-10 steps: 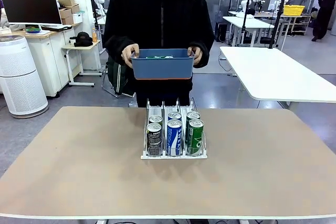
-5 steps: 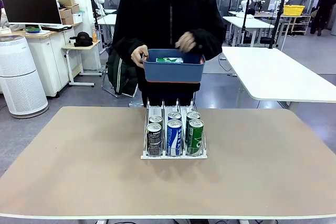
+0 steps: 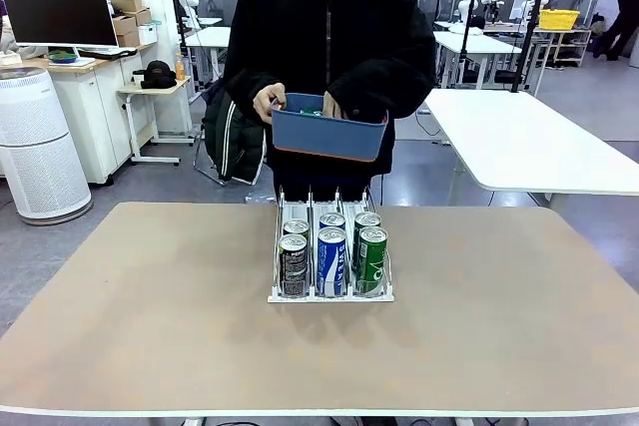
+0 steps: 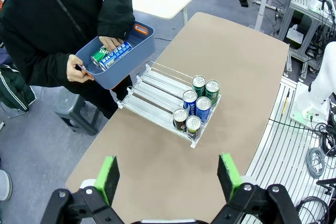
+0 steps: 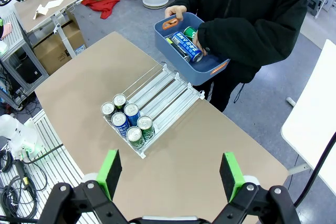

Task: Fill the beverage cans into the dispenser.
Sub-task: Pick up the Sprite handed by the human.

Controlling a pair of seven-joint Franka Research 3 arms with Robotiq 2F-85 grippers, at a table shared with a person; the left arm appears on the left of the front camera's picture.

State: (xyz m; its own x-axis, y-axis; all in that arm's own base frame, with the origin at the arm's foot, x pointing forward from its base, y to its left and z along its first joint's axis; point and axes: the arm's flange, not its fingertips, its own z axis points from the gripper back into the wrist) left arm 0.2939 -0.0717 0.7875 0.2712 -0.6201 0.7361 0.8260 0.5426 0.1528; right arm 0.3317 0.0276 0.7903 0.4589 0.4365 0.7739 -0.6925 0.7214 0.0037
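Note:
The dispenser [image 3: 312, 209] stands mid-table with several beverage cans at its near end: black [image 3: 293, 264], blue [image 3: 330, 261] and green [image 3: 371, 259]. Its rear lanes [image 4: 157, 85] [image 5: 163, 95] are bare. Behind it, a person holds a blue bin [image 3: 327, 137] [image 4: 134, 45] with one hand and has the other hand [image 5: 202, 51] inside it. A green can [image 4: 100, 57] and a blue can [image 5: 186, 45] lie in the bin. My left gripper [image 4: 168, 174] and right gripper [image 5: 170, 174] hang open high above the table, holding nothing.
The brown tabletop [image 3: 150, 306] is bare on both sides of the dispenser. A white table [image 3: 529, 137] stands behind on the right, an air purifier [image 3: 35, 147] and a desk with a monitor [image 3: 60, 12] on the left.
The person has shifted slightly to the picture's right and tilted the bin, moving one hand from its rim into it. Both grippers have stayed still.

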